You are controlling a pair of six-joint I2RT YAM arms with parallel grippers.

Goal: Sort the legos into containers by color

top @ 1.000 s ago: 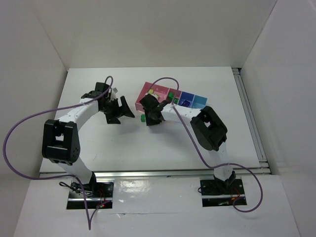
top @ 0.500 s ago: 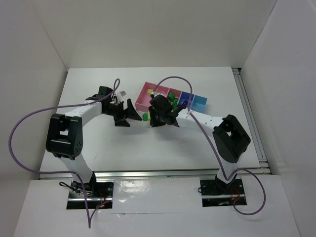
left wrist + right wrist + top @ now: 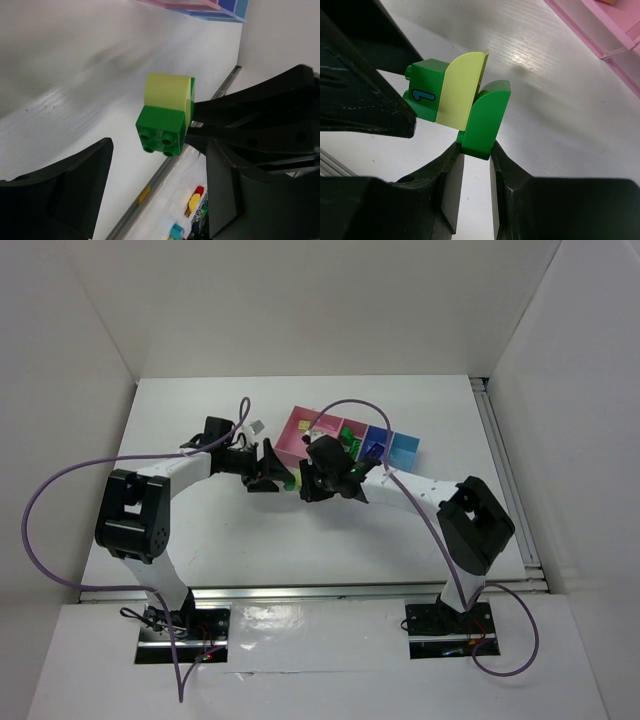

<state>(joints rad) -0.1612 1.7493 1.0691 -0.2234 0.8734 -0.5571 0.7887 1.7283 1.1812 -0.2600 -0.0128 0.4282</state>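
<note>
The right gripper [image 3: 476, 150] pinches a green lego [image 3: 487, 117] stuck to a yellow lego [image 3: 462, 90]. The left gripper [image 3: 159, 150] is spread wide beside them, near the left end of the containers [image 3: 300, 432].

You have a white surface [image 3: 300, 540] closed in by plain white walls [image 3: 300, 310] on three sides. A metal rail [image 3: 507, 470] runs down its right edge, and a second rail [image 3: 310, 590] lines the near edge.

Green and lime-yellow legos [image 3: 456, 97], pink-to-blue containers [image 3: 292, 438]
</note>
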